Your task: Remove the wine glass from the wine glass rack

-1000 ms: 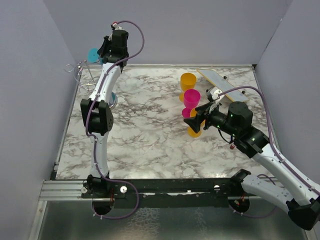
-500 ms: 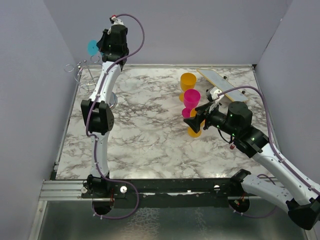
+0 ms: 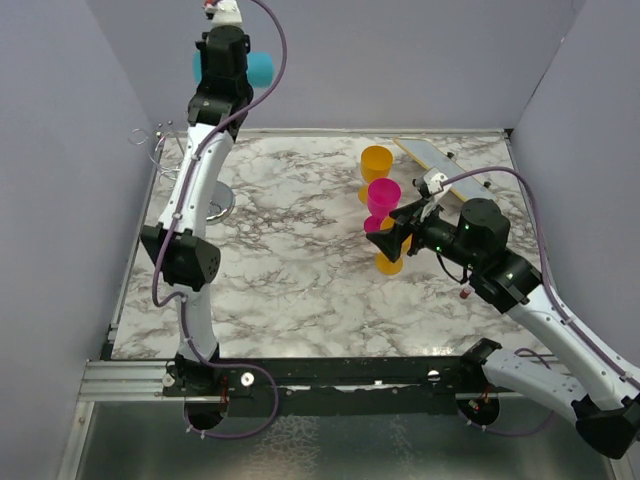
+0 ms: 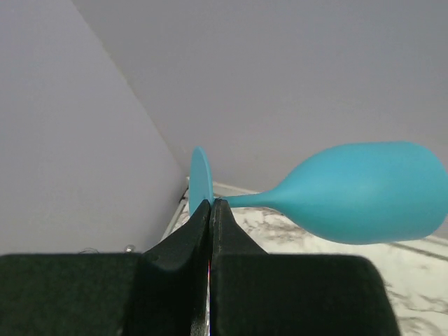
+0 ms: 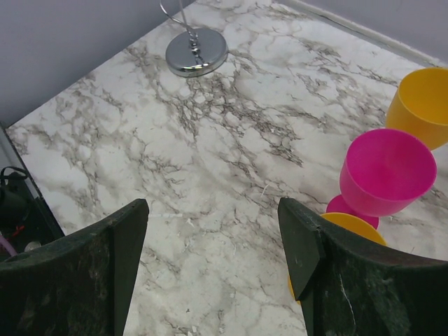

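The teal wine glass (image 3: pixel 259 69) is up in the air near the back wall, lying sideways with its bowl (image 4: pixel 364 192) to the right and its round foot (image 4: pixel 200 182) to the left. My left gripper (image 3: pixel 224 58) is shut on its thin stem, fingertips (image 4: pixel 211 206) pinched just beside the foot. The wine glass rack (image 3: pixel 163 141), a thin silver wire stand, is below and to the left at the back left corner; its shiny disc base (image 5: pixel 197 52) rests on the marble. My right gripper (image 5: pixel 213 210) hangs open over the table with nothing between its fingers.
An orange glass (image 3: pixel 376 162) and a pink glass (image 3: pixel 383 197) stand right of centre, with another orange glass (image 3: pixel 389 262) just under my right gripper (image 3: pixel 395 240). A flat board (image 3: pixel 440 165) lies at the back right. Grey walls close in three sides.
My left arm has lifted the teal wine glass up and to the right, away from the rack's hoops, turning its bowl to the right. The right arm has barely moved.
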Controlling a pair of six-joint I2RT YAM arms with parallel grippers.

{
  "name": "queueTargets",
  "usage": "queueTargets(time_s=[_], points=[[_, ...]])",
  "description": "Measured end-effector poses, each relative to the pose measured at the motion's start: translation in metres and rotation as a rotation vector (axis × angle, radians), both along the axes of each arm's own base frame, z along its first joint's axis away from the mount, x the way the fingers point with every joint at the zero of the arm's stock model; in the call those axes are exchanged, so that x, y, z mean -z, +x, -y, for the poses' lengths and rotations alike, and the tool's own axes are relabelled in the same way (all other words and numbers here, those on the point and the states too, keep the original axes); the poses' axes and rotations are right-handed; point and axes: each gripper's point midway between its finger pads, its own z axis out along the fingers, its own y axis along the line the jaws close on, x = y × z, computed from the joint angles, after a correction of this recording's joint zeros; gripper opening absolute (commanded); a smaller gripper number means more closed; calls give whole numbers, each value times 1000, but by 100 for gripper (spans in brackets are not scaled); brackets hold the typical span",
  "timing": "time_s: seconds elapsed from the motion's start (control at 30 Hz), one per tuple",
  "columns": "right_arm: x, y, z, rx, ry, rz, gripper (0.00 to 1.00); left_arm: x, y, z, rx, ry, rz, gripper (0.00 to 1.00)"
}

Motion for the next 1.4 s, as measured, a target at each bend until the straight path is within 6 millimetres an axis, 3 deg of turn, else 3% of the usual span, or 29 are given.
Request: queueTargets(time_s=[0.23,0.33,0.4,0.47,0.6,0.73,0.93,1.17,1.27,1.4], points=[[-24,-11,-2,-29,72,1,75,-113,-85,15,199,-283,274,0],[-36,-17,-1,-39,107,14,75,-132,-120,36,356,-440,331,0],[-42,-20,0,-40,128,21,75,-130,-137,53,457,-538,332,0],[-46,-22,0,-39,144,25,75,-114,-150,71,542,-629,300,0],[-58,-25,-1,-49,175,29,75,-48,-179,104,676,-801,160,0],[-77,-28,-5,-75,212,44,76,20,-219,122,733,-944,16,0],[-87,-31,-18,-145,256,35,76,77,-271,137,787,-1129,-77,0],[-49,-23,-56,-282,231,-139,73,163,-297,139,697,-1244,-234,0],[-28,-20,-68,-315,217,-236,69,182,-305,138,673,-1258,-276,0],[-11,-18,-77,-332,212,-315,62,191,-312,139,672,-1270,-293,0]])
